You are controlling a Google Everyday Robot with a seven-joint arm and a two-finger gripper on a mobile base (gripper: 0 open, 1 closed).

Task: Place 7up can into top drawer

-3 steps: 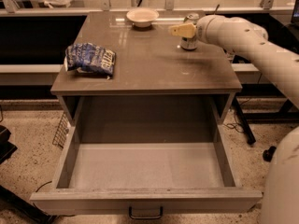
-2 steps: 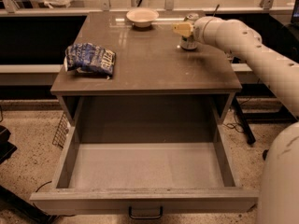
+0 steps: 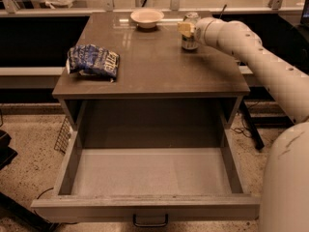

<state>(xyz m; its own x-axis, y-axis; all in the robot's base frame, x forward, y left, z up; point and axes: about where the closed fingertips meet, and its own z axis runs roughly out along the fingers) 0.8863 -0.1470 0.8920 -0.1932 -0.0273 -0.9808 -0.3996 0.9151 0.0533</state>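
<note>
The 7up can stands upright on the cabinet top near its back right. My gripper is at the can, reaching in from the right on the white arm, and covers part of the can's upper side. The top drawer is pulled fully out below the cabinet top. Its grey inside holds nothing, and its dark handle is at the front.
A blue-and-white chip bag lies on the left of the cabinet top. A white bowl sits at the back middle. A rail and shelf run behind the cabinet. Speckled floor lies on both sides of the drawer.
The gripper and arm have stayed at the can with only a slight shift. The can still stands on the cabinet top. The drawer has not moved.
</note>
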